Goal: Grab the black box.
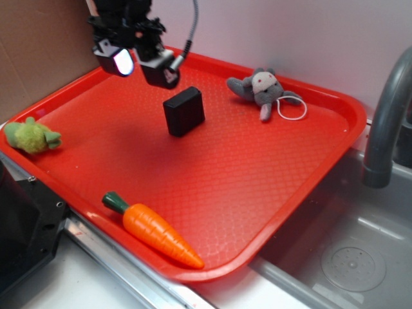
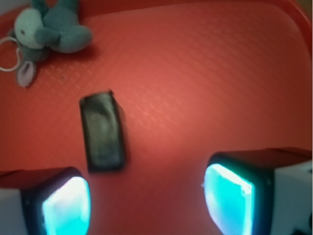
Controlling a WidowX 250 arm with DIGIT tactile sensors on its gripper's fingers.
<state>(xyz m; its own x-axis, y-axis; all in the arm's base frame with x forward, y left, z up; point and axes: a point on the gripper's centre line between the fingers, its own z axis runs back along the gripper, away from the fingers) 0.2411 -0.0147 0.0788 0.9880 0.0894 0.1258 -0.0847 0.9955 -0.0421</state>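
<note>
Exterior view: a red tray sits on the counter with a raised rim all around, its right edge next to a sink and a grey faucet. The black box lies on the tray floor toward the far edge, roughly midway along it, with bare tray on every side. The gripper hangs above the tray near the far left corner, up and to the left of the box, not touching it; its fingers are spread apart with nothing between them. A grey plush toy lies near the far right corner, a green plush toy on the left rim, and a toy carrot along the near edge.

Wrist view: the box lies ahead of the two lit fingertips, nearer the left one, outside the gap. The grey toy is at the top left. Open tray floor fills the right side.
</note>
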